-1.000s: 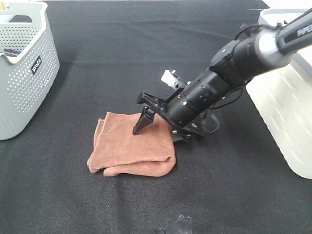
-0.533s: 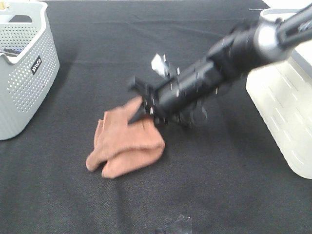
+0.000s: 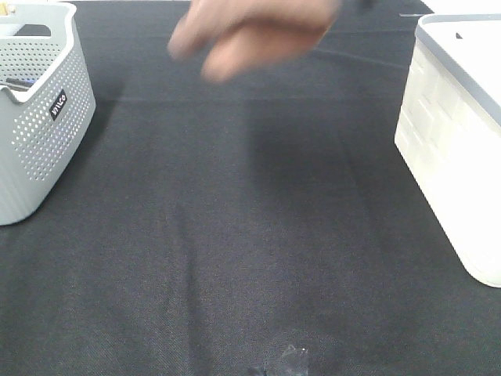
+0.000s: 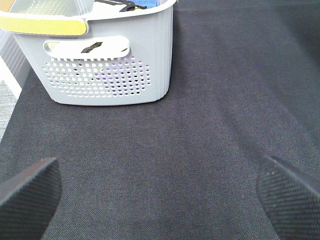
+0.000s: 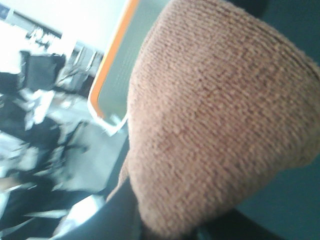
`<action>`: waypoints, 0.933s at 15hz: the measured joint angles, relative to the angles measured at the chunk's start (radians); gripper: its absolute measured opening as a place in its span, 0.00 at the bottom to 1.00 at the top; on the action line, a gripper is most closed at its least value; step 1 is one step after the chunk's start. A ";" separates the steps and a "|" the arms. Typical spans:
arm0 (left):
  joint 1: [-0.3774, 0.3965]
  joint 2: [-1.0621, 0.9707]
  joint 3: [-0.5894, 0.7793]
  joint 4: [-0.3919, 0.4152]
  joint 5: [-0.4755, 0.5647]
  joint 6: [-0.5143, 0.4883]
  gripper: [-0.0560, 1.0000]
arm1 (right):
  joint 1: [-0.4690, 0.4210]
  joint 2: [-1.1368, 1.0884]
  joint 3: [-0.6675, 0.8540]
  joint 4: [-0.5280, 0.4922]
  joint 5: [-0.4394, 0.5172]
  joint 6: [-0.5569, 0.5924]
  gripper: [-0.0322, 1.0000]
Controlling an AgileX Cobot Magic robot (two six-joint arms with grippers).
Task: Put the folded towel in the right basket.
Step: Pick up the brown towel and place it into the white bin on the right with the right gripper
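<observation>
The folded brown towel (image 3: 250, 31) is in the air at the top edge of the exterior view, blurred, well above the black table. It fills the right wrist view (image 5: 215, 115), close to the camera, and hides my right gripper's fingers, which hold it. The right basket (image 3: 462, 149) is white with a grey rim and stands at the table's right edge, to the right of the towel. My left gripper (image 4: 160, 195) is open and empty over bare black cloth, with its two fingertips (image 4: 27, 195) far apart.
A grey perforated basket (image 3: 39, 110) stands at the left edge and also shows in the left wrist view (image 4: 110, 65), holding some items. A small dark shiny scrap (image 3: 286, 364) lies at the front edge of the black cloth (image 3: 250, 235).
My right gripper has lifted the towel off the table and carried it up and back. The arm has left the exterior view, and the spot where the towel lay is bare.
</observation>
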 joint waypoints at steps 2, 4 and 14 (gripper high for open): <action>0.000 0.000 0.000 0.000 0.000 0.000 0.99 | -0.117 -0.083 -0.173 -0.270 0.116 0.114 0.19; 0.000 0.000 0.000 0.000 0.000 0.000 0.99 | -0.187 -0.111 -0.252 -0.591 0.141 0.185 0.19; 0.000 0.000 0.000 0.000 0.000 0.000 0.99 | -0.289 0.024 -0.264 -1.309 0.153 0.465 0.19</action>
